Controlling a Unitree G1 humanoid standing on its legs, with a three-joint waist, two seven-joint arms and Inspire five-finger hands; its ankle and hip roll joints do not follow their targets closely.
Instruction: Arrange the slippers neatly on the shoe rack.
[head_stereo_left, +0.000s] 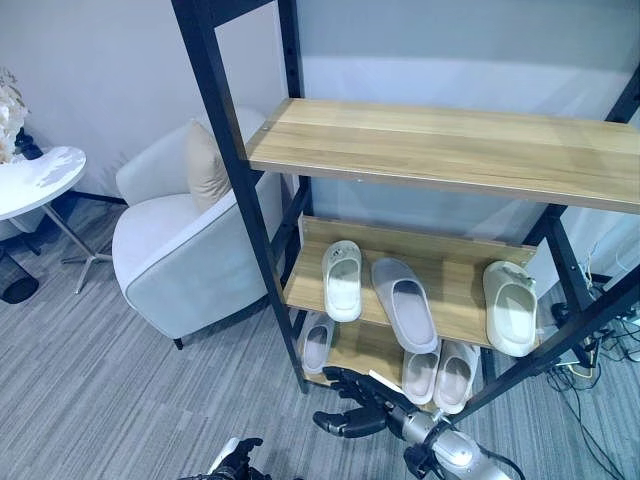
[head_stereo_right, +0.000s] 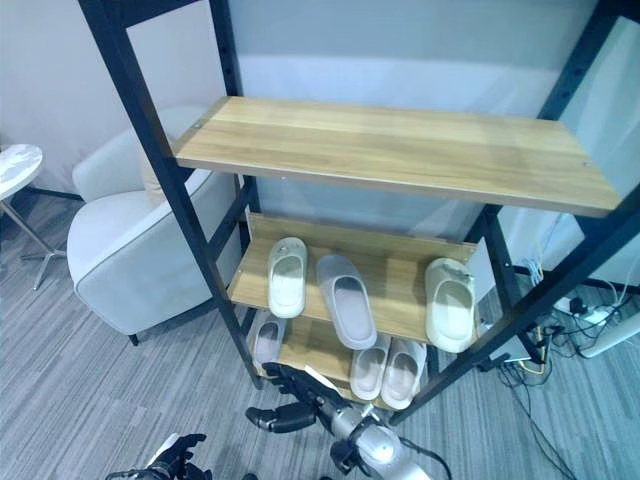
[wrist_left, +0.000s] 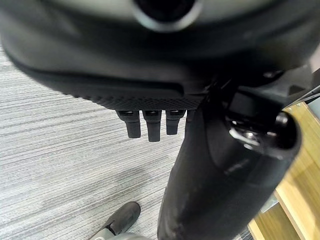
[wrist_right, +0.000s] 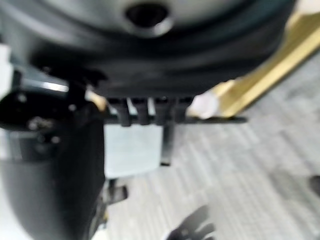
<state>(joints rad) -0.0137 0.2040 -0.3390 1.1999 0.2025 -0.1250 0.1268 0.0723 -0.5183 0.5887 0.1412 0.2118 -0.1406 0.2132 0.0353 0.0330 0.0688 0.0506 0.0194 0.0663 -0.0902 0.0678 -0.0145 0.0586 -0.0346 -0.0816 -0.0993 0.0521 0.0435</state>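
A black-framed shoe rack (head_stereo_left: 236, 180) holds wooden shelves; the top shelf (head_stereo_left: 450, 145) is bare. On the middle shelf lie a white slipper (head_stereo_left: 342, 280), a grey slipper (head_stereo_left: 405, 303) slightly askew, and a pale green slipper (head_stereo_left: 510, 306) apart at the right. The bottom shelf carries one pale slipper (head_stereo_left: 318, 342) at the left and a pair (head_stereo_left: 438, 374) at the right. My right hand (head_stereo_left: 360, 405) hovers low in front of the bottom shelf, open with spread fingers and holding nothing. My left hand (head_stereo_left: 235, 462) sits at the lower edge over the carpet, its fingers (wrist_left: 150, 125) straight and empty.
A white armchair (head_stereo_left: 170, 250) with a beige cushion (head_stereo_left: 205, 165) stands close to the rack's left side. A round white table (head_stereo_left: 35, 180) is at far left. Cables and a power strip (head_stereo_left: 600, 350) lie on the carpet at the right.
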